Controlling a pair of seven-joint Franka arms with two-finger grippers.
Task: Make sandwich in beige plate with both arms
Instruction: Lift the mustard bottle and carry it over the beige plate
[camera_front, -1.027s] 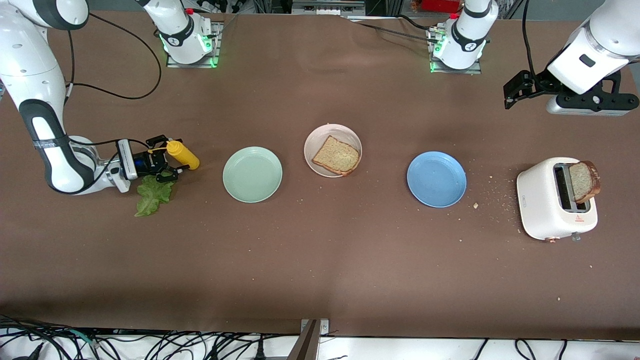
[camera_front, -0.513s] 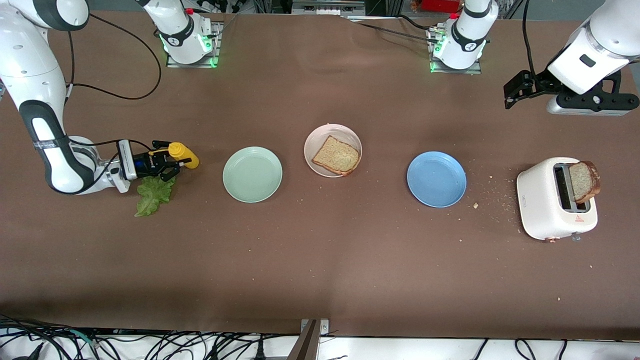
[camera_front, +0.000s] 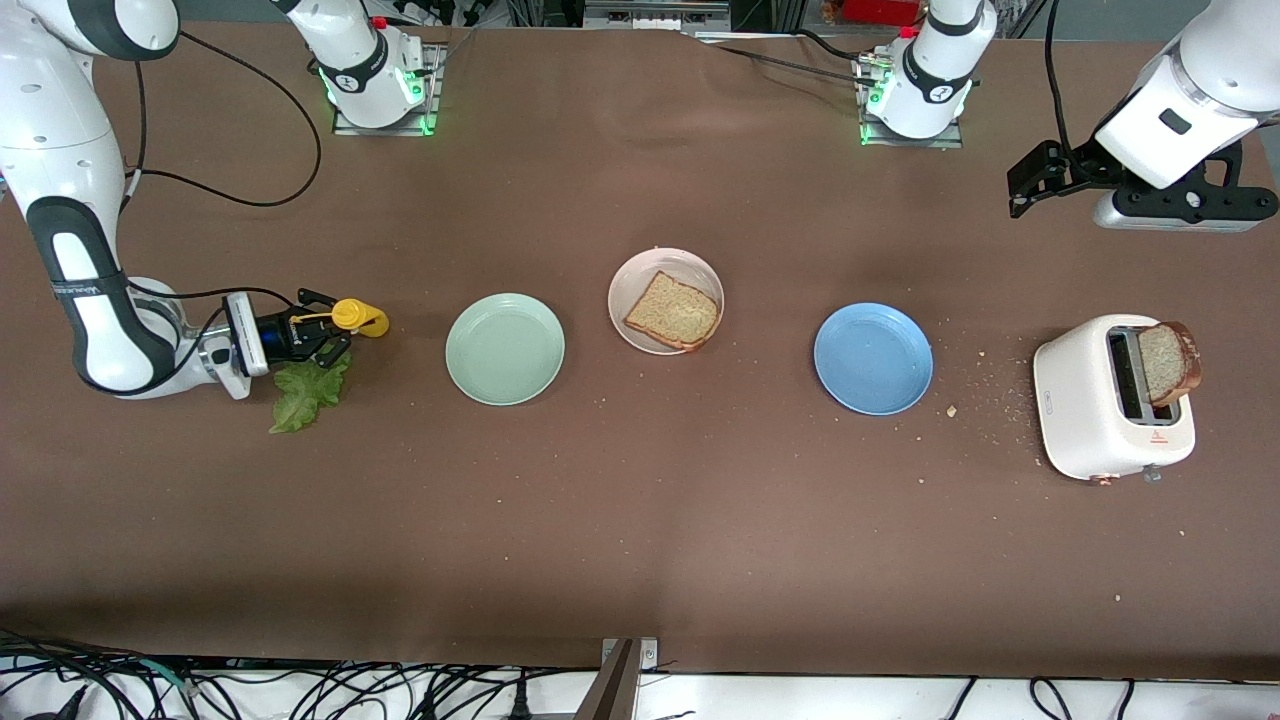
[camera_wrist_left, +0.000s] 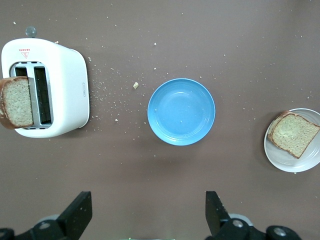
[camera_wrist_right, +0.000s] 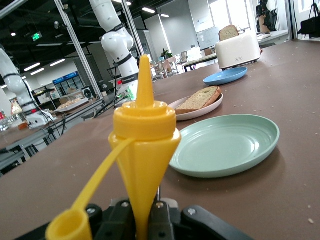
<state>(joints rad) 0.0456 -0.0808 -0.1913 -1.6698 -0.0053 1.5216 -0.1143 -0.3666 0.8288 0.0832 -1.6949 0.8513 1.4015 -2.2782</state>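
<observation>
The right pincer (camera_front: 335, 328) grips a yellow squeeze bottle (camera_front: 358, 317) just above the lettuce leaf (camera_front: 305, 393) on the desk (camera_front: 640, 520). Toward the left arm's end from it, the beige plate (camera_front: 640, 275) holds one toast slice (camera_front: 672, 311). The left pincer (camera_wrist_left: 147, 212) hangs wide open, waiting, above the desk near the toaster (camera_front: 1085, 395).

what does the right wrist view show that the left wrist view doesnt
Only the right wrist view shows the yellow squeeze bottle gripped in the right end effector, and the mint-green plate.

Only the left wrist view shows the left end effector, open above the table, plus crumbs scattered between toaster and blue plate.

Both show the beige plate with one toast slice on it, the blue plate, and the white toaster with a second slice sticking up.
</observation>
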